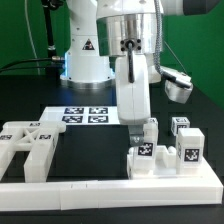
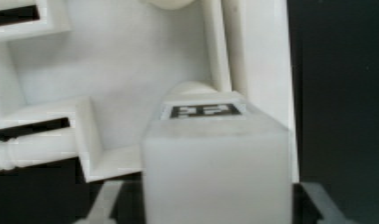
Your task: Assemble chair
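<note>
My gripper (image 1: 149, 131) is at the front right of the table, pointing down, open around a white tagged chair piece (image 1: 145, 154). That piece stands among other white chair pieces (image 1: 186, 147) beside the border rail. In the wrist view the tagged piece (image 2: 212, 170) fills the middle, its tag (image 2: 207, 108) facing sideways. A finger (image 2: 111, 205) shows at one side of it and the other finger at the opposite side. More chair pieces (image 1: 28, 146) lie at the exterior view's left. A flat white chair part (image 2: 61, 100) lies below the gripper in the wrist view.
The long white L-shaped border rail (image 1: 110, 188) runs along the table's front and shows in the wrist view (image 2: 257, 50). The marker board (image 1: 85, 115) lies at mid-table, in front of the arm's base (image 1: 85, 60). A black mat (image 1: 90, 155) covers the table.
</note>
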Controlling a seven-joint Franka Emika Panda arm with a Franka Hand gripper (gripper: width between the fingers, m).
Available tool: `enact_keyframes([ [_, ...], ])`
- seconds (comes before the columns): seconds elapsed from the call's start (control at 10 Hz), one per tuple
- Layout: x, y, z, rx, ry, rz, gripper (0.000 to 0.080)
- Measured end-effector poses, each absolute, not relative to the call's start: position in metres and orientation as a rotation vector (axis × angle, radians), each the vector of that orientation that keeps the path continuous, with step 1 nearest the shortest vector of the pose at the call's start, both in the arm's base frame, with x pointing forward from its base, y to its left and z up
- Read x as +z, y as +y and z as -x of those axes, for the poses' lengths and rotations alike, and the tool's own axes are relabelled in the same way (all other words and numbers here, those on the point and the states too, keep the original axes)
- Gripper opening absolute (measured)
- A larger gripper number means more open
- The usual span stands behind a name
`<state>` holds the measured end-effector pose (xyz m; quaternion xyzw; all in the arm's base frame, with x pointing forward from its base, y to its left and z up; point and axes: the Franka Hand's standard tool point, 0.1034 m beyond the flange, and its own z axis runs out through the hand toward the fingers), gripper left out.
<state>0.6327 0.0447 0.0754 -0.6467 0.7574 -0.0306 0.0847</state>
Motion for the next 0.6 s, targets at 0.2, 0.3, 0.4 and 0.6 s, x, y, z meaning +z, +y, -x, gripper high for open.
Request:
enact_keyframes([
  [0.2, 0.075, 0.045, -0.633, -0.097, 2.216, 1.982, 0.0490],
  [0.3, 0.076, 0.048, -0.633, -0.116, 2.063, 2.165, 0.0596],
  [0.4, 0.075, 0.049, -0.633, -0.143, 1.825, 2.385, 0.0596],
  [0.6, 0.072, 0.055, -0.630, -0.159, 1.404, 2.676, 0.0646],
])
